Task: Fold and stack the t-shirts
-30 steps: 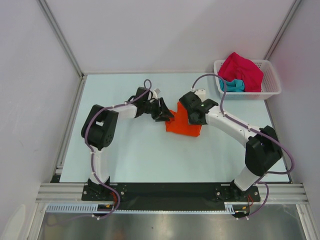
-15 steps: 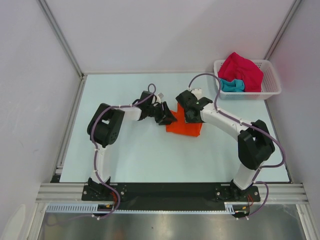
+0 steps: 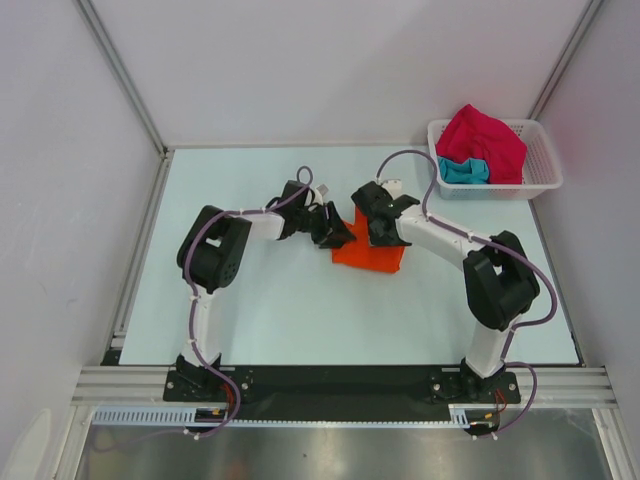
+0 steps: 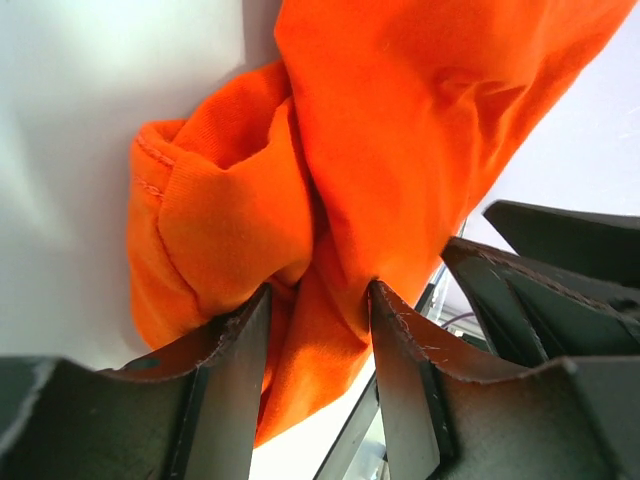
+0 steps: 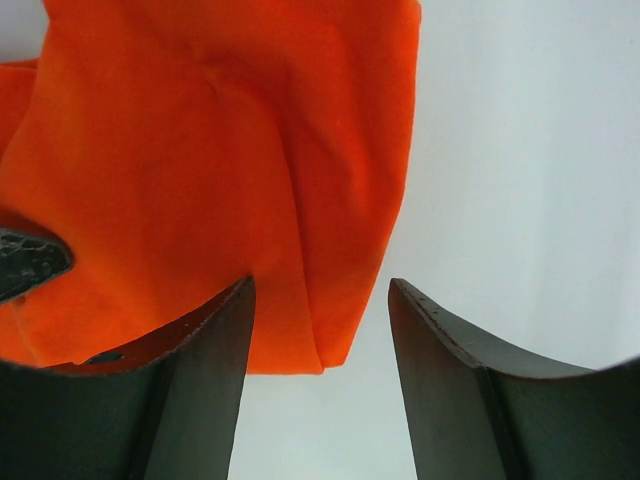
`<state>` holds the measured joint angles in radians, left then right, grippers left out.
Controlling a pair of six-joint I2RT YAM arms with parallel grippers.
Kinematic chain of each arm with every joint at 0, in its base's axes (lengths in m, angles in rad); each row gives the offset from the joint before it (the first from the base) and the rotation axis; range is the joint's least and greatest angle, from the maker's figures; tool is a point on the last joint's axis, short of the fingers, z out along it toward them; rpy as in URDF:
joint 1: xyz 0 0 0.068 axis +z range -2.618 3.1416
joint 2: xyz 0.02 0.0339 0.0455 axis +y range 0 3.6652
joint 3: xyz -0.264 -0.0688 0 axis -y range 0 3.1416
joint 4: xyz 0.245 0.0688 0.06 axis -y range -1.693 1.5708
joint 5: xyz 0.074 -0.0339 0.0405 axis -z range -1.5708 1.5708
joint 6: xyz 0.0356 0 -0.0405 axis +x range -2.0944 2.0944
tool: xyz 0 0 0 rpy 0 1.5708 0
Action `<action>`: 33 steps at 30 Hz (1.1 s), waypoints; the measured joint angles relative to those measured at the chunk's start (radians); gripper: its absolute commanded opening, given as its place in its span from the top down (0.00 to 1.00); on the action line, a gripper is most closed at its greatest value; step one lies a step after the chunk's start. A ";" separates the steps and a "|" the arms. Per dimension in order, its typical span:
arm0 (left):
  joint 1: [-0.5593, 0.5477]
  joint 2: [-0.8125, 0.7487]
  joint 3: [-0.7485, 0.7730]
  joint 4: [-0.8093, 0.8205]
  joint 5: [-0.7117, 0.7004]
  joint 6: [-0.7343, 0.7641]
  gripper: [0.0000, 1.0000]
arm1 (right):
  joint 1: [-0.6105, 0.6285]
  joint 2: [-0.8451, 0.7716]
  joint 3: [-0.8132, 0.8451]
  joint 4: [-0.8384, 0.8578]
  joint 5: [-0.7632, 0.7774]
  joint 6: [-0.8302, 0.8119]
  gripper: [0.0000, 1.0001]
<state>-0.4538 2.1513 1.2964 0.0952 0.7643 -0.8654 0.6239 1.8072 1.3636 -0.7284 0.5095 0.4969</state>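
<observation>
Well apart from the white plastic lattice basket (image 3: 545,186), out toward the middle of the pale surface (image 3: 270,310), we find the bright orange soft cloth t-shirt (image 3: 372,256) lying as a small, roughly squared bundle. Both arms meet over it. On the side of the bundle away from the basket, the black two-finger left pincer (image 3: 338,232) is part open over a bunched fold. In its wrist view the orange cloth fills the gap between its fingers (image 4: 240,340), but we judge that it is not yet holding the shirt. On the side turned toward the basket, the right pincer (image 3: 372,226) stands wide. Its wrist view shows a folded corner of the orange shirt and bare surface between its fingers (image 5: 215,330), with nothing gripped.

Inside the basket a crimson-pink cloth t-shirt (image 3: 487,140) sits heaped and crumpled, with a teal cloth t-shirt (image 3: 464,172) tucked beneath its edge.

We judge the task to be in its early part. The orange shirt is mostly folded, though the fold in the left wrist view looks lumpy and may need tidying. Neither shirt in the basket is folded, and no stack exists yet. Those two remain to be taken out, spread, folded and laid on the orange one.
</observation>
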 measured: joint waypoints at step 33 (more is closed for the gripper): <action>-0.043 0.022 0.056 0.000 -0.002 -0.034 0.53 | -0.042 0.067 -0.093 0.129 -0.049 0.001 0.83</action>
<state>-0.4973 2.1735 1.3525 0.0948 0.7628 -0.8993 0.5823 1.8740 1.2709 -0.5995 0.4603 0.4980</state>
